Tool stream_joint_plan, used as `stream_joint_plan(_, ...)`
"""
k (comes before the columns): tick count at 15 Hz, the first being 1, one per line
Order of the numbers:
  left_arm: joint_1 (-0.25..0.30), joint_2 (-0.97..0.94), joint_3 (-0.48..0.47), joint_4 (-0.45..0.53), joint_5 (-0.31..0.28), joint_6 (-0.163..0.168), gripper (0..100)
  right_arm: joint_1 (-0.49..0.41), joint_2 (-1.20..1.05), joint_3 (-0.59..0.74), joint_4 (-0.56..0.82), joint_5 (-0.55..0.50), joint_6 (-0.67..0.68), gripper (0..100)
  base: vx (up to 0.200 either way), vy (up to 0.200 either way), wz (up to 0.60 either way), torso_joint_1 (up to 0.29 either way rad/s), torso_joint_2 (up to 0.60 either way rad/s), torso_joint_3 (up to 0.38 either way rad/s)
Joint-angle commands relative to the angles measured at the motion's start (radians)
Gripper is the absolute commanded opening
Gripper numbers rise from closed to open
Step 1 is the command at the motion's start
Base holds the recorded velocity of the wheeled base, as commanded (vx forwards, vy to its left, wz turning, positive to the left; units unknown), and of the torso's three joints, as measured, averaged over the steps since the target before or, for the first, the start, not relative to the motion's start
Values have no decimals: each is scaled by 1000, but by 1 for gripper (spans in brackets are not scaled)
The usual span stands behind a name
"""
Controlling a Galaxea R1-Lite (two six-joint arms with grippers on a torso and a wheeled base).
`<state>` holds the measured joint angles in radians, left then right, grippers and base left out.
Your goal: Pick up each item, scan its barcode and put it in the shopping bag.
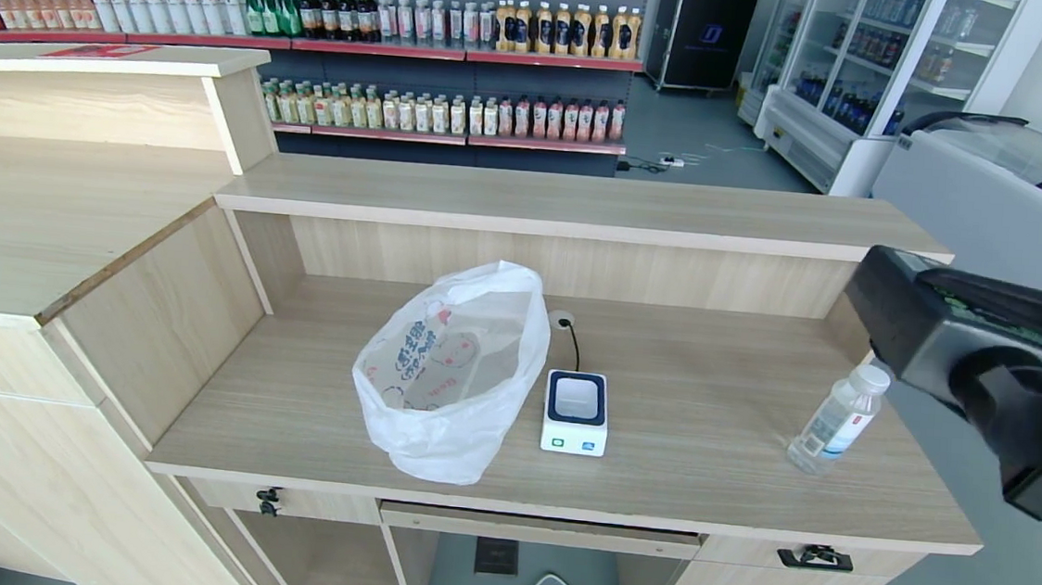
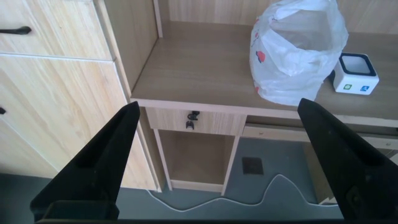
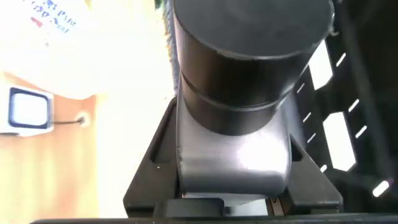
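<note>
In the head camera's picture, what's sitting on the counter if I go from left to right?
shopping bag → barcode scanner → water bottle

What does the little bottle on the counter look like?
The bottle is clear plastic with a white cap and a white label with small print round its middle. It stands upright, cap on, on the wooden counter near its right end, well apart from the scanner and the bag. Nothing seems to hold it.
</note>
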<state>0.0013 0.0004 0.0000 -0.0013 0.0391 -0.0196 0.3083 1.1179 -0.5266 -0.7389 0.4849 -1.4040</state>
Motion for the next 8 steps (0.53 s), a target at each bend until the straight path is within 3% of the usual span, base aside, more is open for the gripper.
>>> stream_joint_plan(1, 0, 0, 0, 1, 1, 0, 100, -222, 39, -89, 144, -221, 364, 0, 0, 0, 0, 0, 0, 0)
stream_joint_plan(4, 0, 0, 0, 0, -1, 0, 100, -364, 40, -98, 352, -480, 821, 0, 0, 0, 0, 0, 0, 0)
stream_joint_plan(6, 0, 0, 0, 0, 1, 0, 100, -469, 39, -121, 478, -511, 1004, 0, 0, 0, 0, 0, 0, 0)
stream_joint_plan(8, 0, 0, 0, 0, 1, 0, 100, -509, 20, -121, 483, -511, 1116, 0, 0, 0, 0, 0, 0, 0)
